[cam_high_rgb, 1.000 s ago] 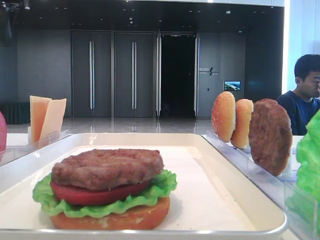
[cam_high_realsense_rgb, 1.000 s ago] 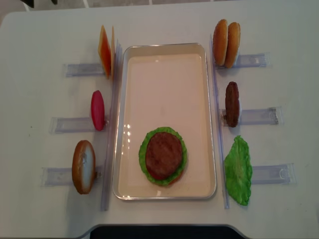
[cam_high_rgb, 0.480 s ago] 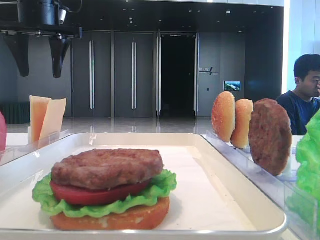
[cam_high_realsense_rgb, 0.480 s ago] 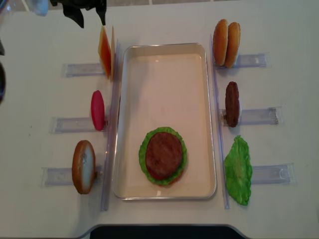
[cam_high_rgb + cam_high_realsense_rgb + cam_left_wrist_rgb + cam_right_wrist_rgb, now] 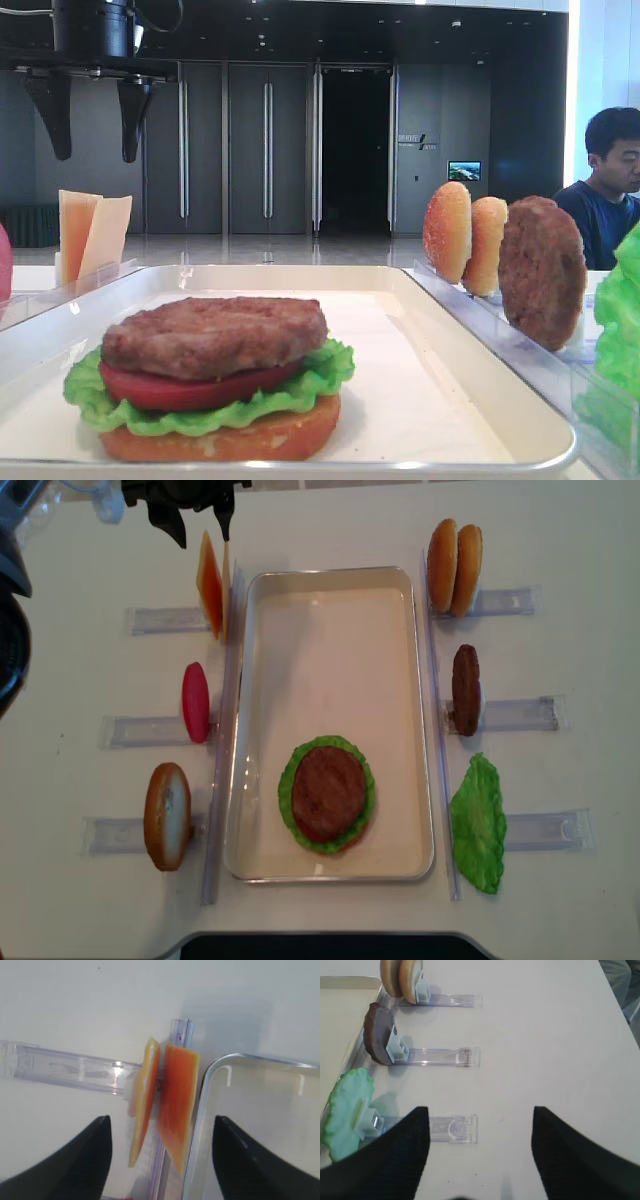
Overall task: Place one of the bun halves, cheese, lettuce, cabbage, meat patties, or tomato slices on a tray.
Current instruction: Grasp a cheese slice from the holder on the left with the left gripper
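My left gripper [image 5: 202, 528] hangs open just above two cheese [image 5: 212, 585] slices standing in a rack left of the tray [image 5: 330, 572]. In the left wrist view the cheese [image 5: 175, 1095] shows between the spread fingers, untouched. On the tray lies a stack: bun, lettuce, tomato, meat patty [image 5: 328, 792]. Two bun halves [image 5: 455, 567], a patty [image 5: 465, 688] and lettuce [image 5: 478, 822] stand in racks on the right. A tomato slice [image 5: 196, 701] and a bun half [image 5: 167, 814] stand on the left. My right gripper [image 5: 480, 1110] is open over bare table beside the lettuce rack.
Clear plastic racks [image 5: 520, 712] stick out from both long sides of the tray, with long clear strips [image 5: 222, 780] along its edges. A person [image 5: 615, 170] sits beyond the table at the back right.
The left gripper has come into view from the upper left and moved right until it hangs over the cheese slices. Nothing on the table has moved.
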Available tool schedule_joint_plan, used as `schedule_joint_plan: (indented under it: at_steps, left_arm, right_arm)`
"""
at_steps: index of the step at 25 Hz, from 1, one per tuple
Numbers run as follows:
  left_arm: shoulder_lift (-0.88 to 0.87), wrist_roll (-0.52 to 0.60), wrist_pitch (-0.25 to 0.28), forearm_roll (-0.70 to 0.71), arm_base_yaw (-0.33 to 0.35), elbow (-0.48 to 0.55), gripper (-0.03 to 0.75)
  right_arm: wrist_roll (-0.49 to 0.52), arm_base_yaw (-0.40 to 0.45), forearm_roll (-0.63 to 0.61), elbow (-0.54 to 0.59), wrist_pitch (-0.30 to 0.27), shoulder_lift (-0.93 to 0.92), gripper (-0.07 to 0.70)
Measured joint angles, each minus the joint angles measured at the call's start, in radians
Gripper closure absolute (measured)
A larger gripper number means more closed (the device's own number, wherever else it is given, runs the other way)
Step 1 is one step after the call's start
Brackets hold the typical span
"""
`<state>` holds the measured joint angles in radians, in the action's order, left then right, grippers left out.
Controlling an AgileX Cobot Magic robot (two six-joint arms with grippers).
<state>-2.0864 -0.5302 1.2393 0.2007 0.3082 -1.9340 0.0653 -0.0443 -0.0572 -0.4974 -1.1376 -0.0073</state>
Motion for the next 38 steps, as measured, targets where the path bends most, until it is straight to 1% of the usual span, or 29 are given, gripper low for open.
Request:
schedule_joint_plan:
  at_steps: [8, 13, 22, 30, 33, 38]
  left_arm:
    - [0.000, -0.012, -0.001, -0.017, 0.003, 0.000, 0.234]
    - [-0.002, -0.019, -0.031, -0.017, 0.018, 0.000, 0.234]
    - [-0.052, -0.019, -0.032, -0.016, 0.034, 0.000, 0.234]
    - [-0.088, -0.012, -0.048, -0.005, 0.049, 0.000, 0.234]
    - [-0.088, 0.013, -0.049, 0.002, 0.049, 0.000, 0.235]
    - [-0.089, 0.045, -0.053, 0.004, 0.049, 0.000, 0.274]
  right_arm:
    - [0.000, 0.000, 0.000, 0.000, 0.000, 0.000, 0.178]
    - [0.000, 0.000, 0.000, 0.000, 0.000, 0.000, 0.178]
    - [0.000, 0.000, 0.000, 0.000, 0.000, 0.000, 0.178]
    - [0.000, 0.000, 0.000, 0.000, 0.000, 0.000, 0.178]
    - [0.000, 0.000, 0.000, 0.000, 0.000, 0.000, 0.178]
    - [0.000, 0.000, 0.000, 0.000, 0.000, 0.000, 0.178]
